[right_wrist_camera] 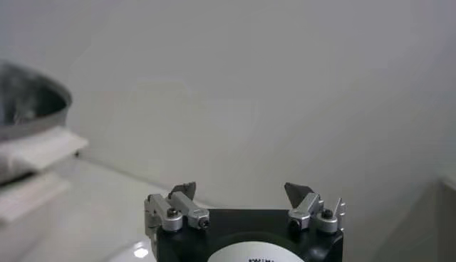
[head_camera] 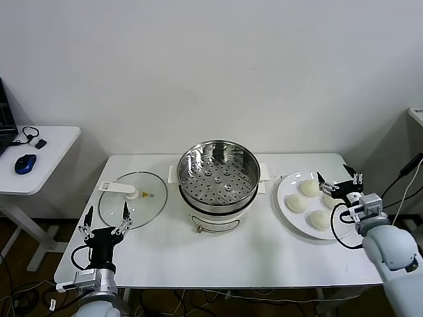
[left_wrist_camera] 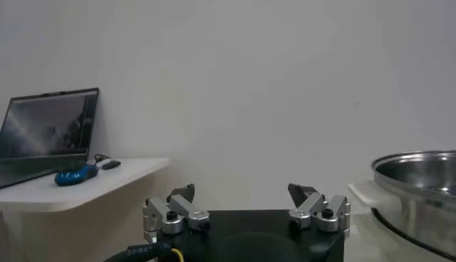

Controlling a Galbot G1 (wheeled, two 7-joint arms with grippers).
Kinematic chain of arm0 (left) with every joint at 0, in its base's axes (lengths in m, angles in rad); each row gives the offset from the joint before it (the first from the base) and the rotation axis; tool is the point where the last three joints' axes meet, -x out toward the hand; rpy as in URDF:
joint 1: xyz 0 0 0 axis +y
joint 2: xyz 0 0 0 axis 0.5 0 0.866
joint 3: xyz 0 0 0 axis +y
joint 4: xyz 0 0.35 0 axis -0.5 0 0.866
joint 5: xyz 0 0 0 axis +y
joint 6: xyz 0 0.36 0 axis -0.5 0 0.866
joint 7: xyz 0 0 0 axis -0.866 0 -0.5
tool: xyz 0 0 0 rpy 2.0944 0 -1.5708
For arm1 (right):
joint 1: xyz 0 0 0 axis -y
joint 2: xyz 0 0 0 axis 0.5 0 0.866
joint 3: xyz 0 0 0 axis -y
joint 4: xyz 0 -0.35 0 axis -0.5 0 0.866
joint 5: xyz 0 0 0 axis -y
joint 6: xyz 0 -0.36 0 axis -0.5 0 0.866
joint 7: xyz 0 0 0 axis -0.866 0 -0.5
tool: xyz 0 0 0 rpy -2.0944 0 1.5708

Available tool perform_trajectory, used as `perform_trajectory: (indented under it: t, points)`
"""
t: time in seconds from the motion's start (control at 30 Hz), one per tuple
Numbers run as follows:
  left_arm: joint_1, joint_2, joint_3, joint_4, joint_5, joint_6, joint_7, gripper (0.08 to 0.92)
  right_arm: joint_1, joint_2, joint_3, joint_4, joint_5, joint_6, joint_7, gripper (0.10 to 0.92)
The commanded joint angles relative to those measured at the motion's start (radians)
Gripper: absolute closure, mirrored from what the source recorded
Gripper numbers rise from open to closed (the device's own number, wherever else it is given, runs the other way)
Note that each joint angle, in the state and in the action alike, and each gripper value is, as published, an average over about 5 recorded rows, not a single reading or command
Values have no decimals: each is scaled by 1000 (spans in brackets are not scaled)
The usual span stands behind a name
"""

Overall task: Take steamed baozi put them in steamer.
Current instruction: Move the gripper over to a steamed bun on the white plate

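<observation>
Four cream-white baozi [head_camera: 309,188] lie on a wide white plate [head_camera: 286,190] at the table's right. The steel steamer [head_camera: 219,175] with its perforated tray stands on a white base at the table's middle; its rim also shows in the left wrist view [left_wrist_camera: 420,185] and the right wrist view [right_wrist_camera: 32,103]. My right gripper [head_camera: 340,178] is open and empty, raised over the plate's right side above the baozi. My left gripper [head_camera: 104,219] is open and empty at the table's front left, near the lid. No baozi shows in either wrist view.
A flat glass lid [head_camera: 133,198] with a white handle lies left of the steamer. A side desk [head_camera: 39,158] at far left holds a blue mouse [head_camera: 25,163] and a laptop [left_wrist_camera: 46,135]. A white wall stands behind the table.
</observation>
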Motion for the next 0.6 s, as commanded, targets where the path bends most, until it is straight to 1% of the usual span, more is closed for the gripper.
perform_trajectory:
  t: [0.03,0.17,0.3,0.43,0.6]
  points:
    - [-1,-49,4,6,3,-2,1,177,72,-237,-40,-44,-122,-91,-207,203]
    - [-5,-49,12,14,5,-3,2,177,156,-311,-134,-77,-178,-59,-309,203]
    - [-9,-49,18,23,6,-6,3,177,315,-377,-307,-127,-225,-9,-426,203]
    - [-10,-49,22,33,5,-11,3,177,519,-421,-537,-183,-238,38,-522,203]
    - [-8,-49,21,43,2,-18,3,177,846,-429,-924,-270,-240,87,-610,203]
